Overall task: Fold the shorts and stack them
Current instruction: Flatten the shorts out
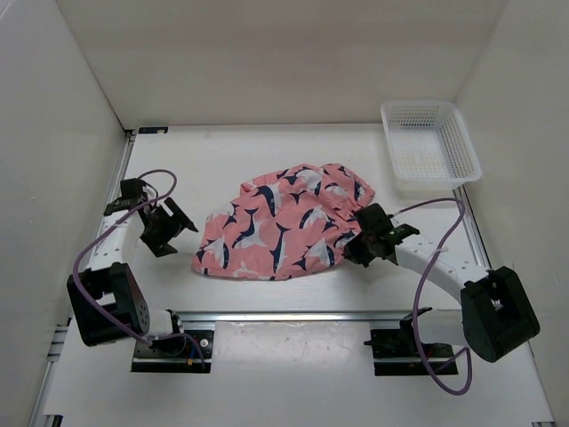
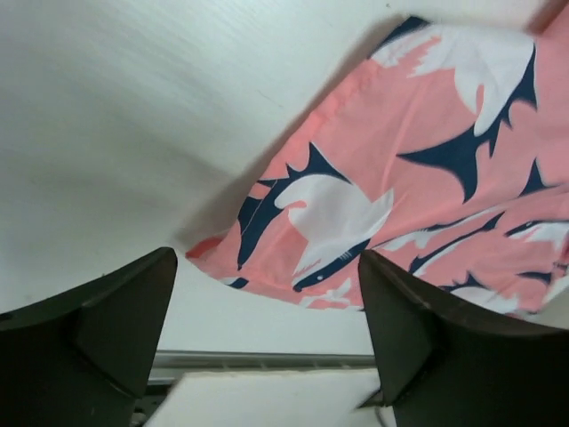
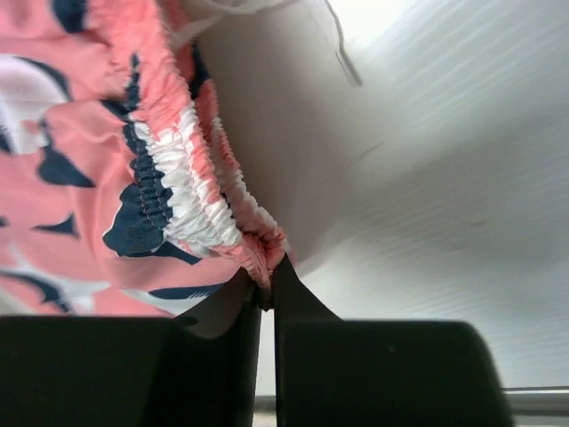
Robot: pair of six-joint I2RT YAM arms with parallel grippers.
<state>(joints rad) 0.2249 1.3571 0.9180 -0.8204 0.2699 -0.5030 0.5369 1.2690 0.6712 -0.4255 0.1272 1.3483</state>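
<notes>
The shorts (image 1: 284, 227) are salmon-pink, printed all over with navy-and-white shark shapes, and the gathered waistband shows the same pink, navy and white. The mesh basket (image 1: 430, 147) is white, as are the bench (image 1: 204, 169) and the walls (image 1: 267, 53). The left hand (image 1: 173, 227) and right hand (image 1: 360, 245) are black. The cables (image 1: 462, 216) are purple.

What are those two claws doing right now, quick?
Left gripper: open, holding nothing.
Right gripper: closed on the gathered elastic edge of the shorts.
</notes>
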